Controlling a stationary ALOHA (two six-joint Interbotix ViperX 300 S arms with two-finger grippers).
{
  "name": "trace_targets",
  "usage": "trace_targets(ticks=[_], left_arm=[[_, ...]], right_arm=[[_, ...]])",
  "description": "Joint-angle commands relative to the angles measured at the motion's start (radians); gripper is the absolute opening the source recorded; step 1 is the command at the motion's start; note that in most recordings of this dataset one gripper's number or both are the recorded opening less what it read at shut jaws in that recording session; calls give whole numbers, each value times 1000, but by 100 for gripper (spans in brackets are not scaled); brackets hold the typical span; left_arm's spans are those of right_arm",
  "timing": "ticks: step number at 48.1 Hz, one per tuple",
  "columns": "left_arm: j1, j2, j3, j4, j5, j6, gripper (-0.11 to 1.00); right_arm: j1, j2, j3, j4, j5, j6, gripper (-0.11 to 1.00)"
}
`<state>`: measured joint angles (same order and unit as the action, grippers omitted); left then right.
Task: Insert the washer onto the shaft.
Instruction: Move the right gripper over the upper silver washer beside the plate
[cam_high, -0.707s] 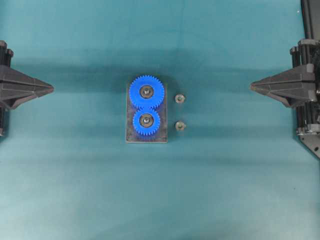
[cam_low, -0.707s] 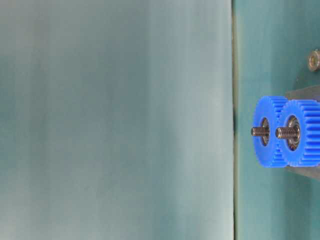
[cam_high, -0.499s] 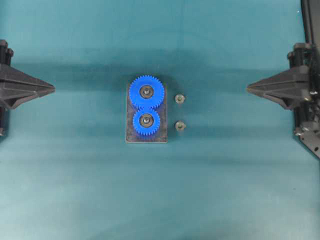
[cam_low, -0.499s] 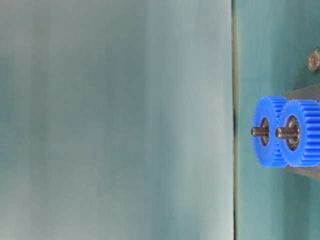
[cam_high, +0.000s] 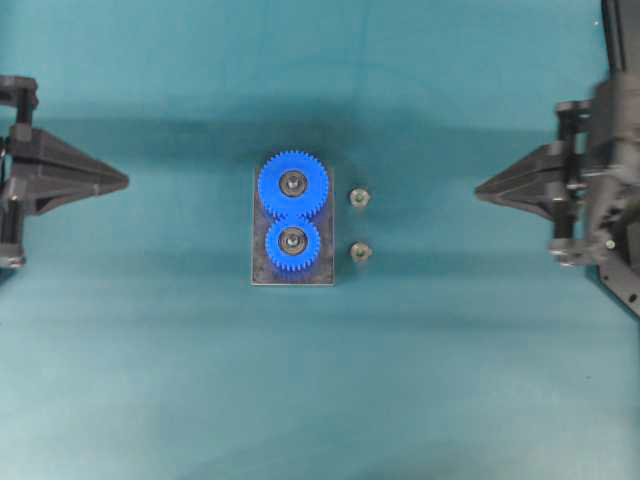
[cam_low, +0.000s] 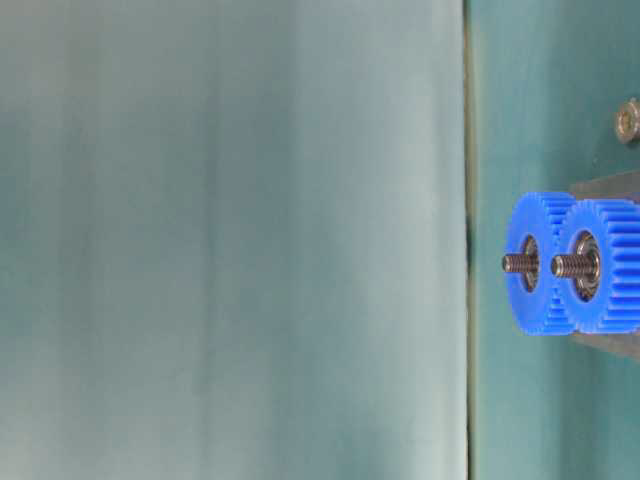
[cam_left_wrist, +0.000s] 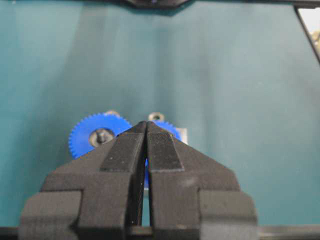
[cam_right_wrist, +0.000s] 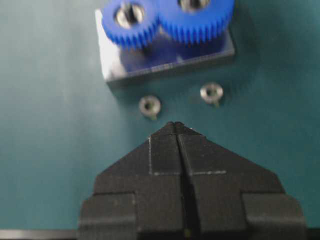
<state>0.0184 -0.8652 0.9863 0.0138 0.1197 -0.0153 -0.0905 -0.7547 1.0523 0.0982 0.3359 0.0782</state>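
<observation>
Washers lie between us and the gears, on the right arm's side

Our right gripper (cam_high: 480, 189) and left gripper (cam_high: 124, 181) are both pressed shut and empty. The two washers (cam_high: 359, 197) (cam_high: 360, 251) rest flat on the table just beside the gear plate (cam_high: 292, 274), on the side facing the right gripper, which we judge better placed to fetch one for an upright threaded shaft (cam_low: 518, 263).
</observation>
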Motion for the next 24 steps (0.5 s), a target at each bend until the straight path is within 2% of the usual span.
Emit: trace_targets(ticks=[1,9,18,24], left_arm=[[6,29,-18,3,-3,-21,0],[6,101,-15,3,5,-84,0],[-2,153,-25,3,11,-80,0],[-5,161,-29,3,11,-80,0]], right_arm=[[-15,92,-52,-3,12,9,-1],[-57,267,-123,-14,-5,5,-1],[-87,400,-169,-60,-109,-26,-1],[-97,480,-192,-63,-121,-58,-1]])
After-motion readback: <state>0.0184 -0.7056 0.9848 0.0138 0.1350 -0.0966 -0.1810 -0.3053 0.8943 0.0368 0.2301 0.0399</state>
